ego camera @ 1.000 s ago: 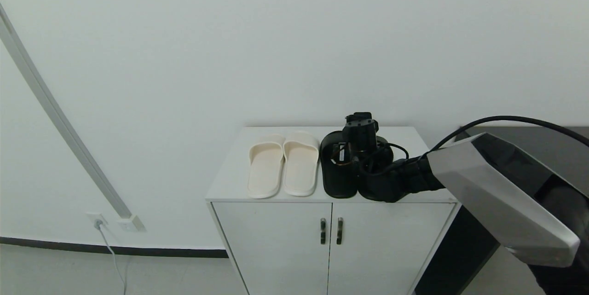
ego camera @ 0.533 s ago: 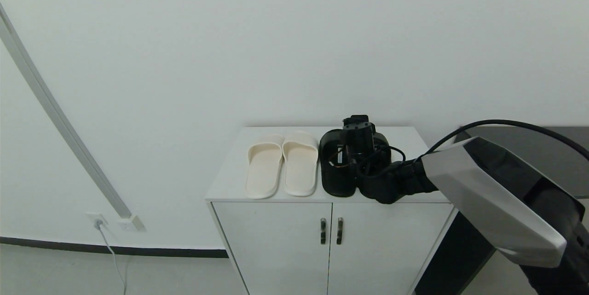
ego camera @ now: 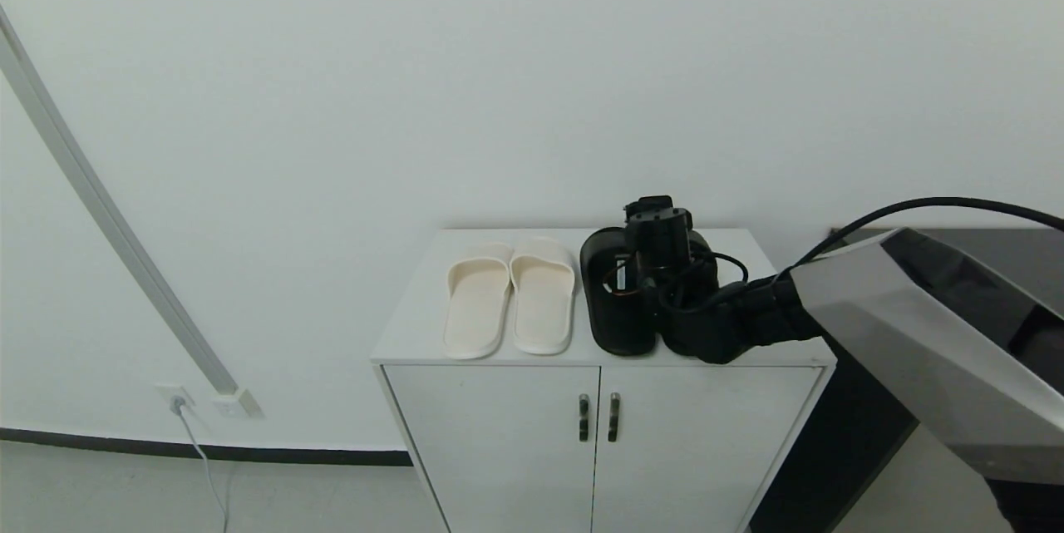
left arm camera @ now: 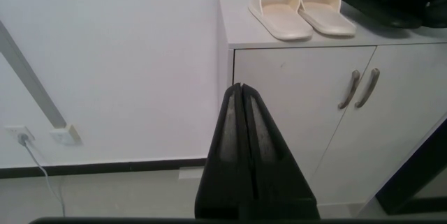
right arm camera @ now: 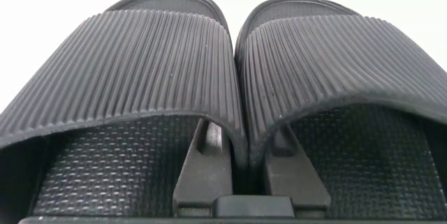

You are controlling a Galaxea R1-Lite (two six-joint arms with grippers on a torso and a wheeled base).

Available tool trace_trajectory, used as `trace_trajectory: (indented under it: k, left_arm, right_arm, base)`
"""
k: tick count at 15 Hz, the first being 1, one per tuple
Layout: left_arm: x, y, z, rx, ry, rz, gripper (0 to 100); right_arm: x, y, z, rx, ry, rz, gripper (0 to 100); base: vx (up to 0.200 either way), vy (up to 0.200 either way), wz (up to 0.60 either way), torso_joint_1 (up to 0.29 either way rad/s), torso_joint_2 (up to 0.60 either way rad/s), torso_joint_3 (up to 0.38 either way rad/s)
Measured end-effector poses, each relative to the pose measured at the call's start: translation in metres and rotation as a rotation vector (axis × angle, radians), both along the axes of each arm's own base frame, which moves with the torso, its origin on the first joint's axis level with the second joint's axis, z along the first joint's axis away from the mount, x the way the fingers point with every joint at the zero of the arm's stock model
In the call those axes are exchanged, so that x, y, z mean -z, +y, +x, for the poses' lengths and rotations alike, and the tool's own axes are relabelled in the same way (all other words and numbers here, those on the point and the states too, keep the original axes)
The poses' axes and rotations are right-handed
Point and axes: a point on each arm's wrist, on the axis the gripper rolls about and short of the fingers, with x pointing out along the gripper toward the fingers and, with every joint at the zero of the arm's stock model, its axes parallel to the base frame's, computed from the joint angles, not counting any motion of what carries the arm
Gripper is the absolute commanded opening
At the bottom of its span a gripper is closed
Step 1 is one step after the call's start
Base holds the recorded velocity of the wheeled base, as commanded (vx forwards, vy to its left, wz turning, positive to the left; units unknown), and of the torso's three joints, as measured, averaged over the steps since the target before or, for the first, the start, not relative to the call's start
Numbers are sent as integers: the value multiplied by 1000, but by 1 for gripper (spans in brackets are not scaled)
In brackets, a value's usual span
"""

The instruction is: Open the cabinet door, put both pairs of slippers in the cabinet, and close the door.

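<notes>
A white cabinet stands with both doors closed, handles side by side at the middle. On its top lie a cream pair of slippers and, to their right, a black pair. My right gripper is over the black pair. In the right wrist view each finger sits under one ribbed strap of the black slippers, and the gripper is shut on the two inner walls. My left gripper is shut and empty, low, in front of the cabinet.
A white wall runs close behind the cabinet. A grey conduit slants down to a wall socket with a cable at lower left. A dark unit stands against the cabinet's right side. Bare floor lies left of the cabinet.
The right gripper closed on the black slippers and rose slightly. The cream pair and the doors have not moved.
</notes>
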Motion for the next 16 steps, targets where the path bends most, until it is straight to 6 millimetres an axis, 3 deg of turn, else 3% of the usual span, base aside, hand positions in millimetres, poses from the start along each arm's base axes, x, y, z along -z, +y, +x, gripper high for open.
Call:
trace_trajectory:
  k: [3,9,13,16]
  left_arm:
    - [0,0,0,2,0,1,0]
    - [0,0,0,2,0,1,0]
    - [0,0,0,1,0,1,0]
    - [0,0,0,2,0,-1,0]
  right_arm:
    - [-13,-11,-40,-174,50,-7,0]
    - [-48,-59,-154,-691,139,35,0]
    - [-51,-91,-203,-907,149,17,0]
    - [-50,-102,-217,-971,156,31,0]
  base:
    - [0,0,0,0,0,0]
    - [0,0,0,0,0,0]
    - [0,0,0,0,0,0]
    - [0,0,0,0,0,0]
